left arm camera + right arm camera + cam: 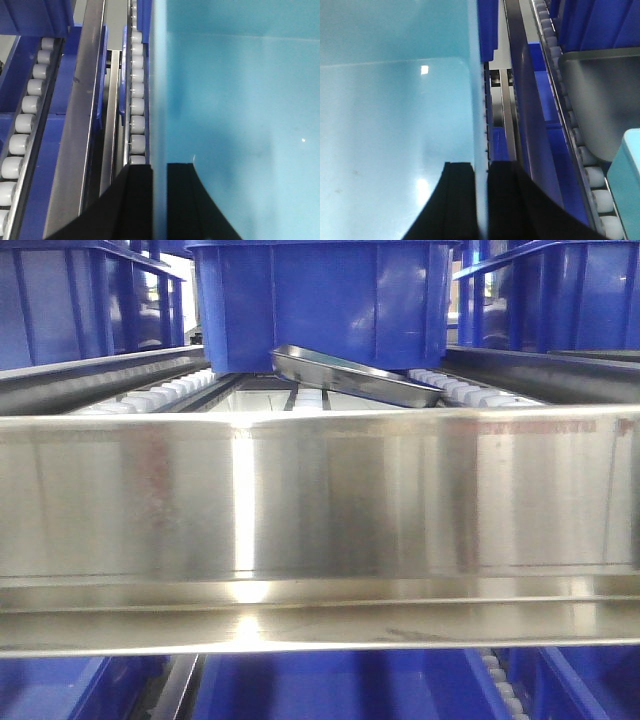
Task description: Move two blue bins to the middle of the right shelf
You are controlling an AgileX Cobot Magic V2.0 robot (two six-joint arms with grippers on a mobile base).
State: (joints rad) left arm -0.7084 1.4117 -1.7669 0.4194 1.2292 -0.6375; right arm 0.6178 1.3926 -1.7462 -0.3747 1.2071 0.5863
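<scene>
Gripping one pale blue bin (240, 125) by its two opposite side walls, both arms hold it alongside the rack's white rollers (137, 120).

Left pincer (159, 172): narrow, with one finger inside the tub and one outside, and the thin wall clamped between them. Right pincer (481, 170): the same hold on the facing wall. Whether the bin's base already bears on the rollers cannot be told, and the front view does not show the bin at all.

That view is filled by the steel front rail (320, 500) of a shelf tier. Behind the rail are a dark blue bin (320, 300) and a tilted metal tray (360, 375). A corner of a second pale blue bin (626, 175) shows at the lower right of the right wrist view, beside a roller lane and near a grey tub (595, 100).

Judged step: placing the held bin on the tier. To do this well:
- Keep the two pincers level and moving at one pace, so the thin walls neither flex nor slip.
- Hold the bin square to its lane, clear of the neighbouring dark blue bins.
- Open the pincers only once the base is carried, since rollers may let a loose bin coast.
</scene>
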